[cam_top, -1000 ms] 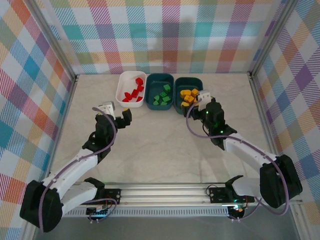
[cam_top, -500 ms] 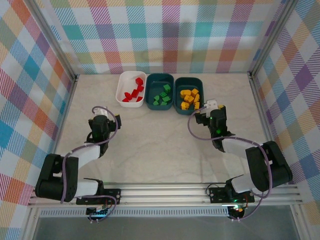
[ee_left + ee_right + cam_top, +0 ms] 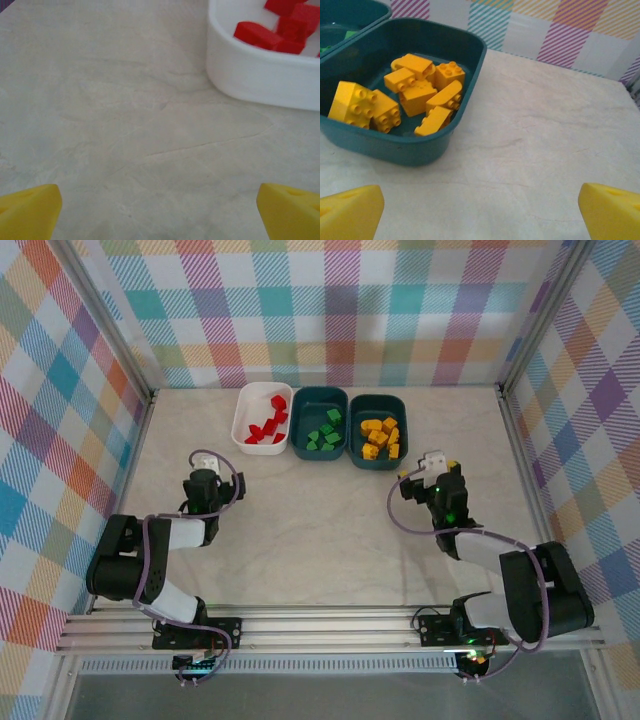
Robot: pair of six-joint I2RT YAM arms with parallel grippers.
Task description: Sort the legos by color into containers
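Note:
Three containers stand in a row at the back of the table. The white bin [image 3: 243, 412] holds several red legos [image 3: 266, 426]. The middle teal bin [image 3: 320, 392] holds green legos [image 3: 323, 432], and the right teal bin [image 3: 378, 396] holds yellow legos [image 3: 378, 435]. My left gripper [image 3: 205, 478] sits low, near and left of the white bin [image 3: 260, 85], open and empty [image 3: 160, 215]; red legos [image 3: 280, 30] show inside. My right gripper [image 3: 432, 470] hangs near and right of the yellow bin [image 3: 405, 145], open and empty [image 3: 480, 215], facing the yellow legos [image 3: 420, 92].
Bare marbled tabletop [image 3: 320, 530] lies between the arms and the bins. Checkered walls [image 3: 330, 310] close in the back and both sides. A metal rail [image 3: 330, 625] runs along the near edge, with both arms folded back close to it.
Both arms have drawn back from the bins toward the near edge and folded down low. Both grippers stayed open and empty.

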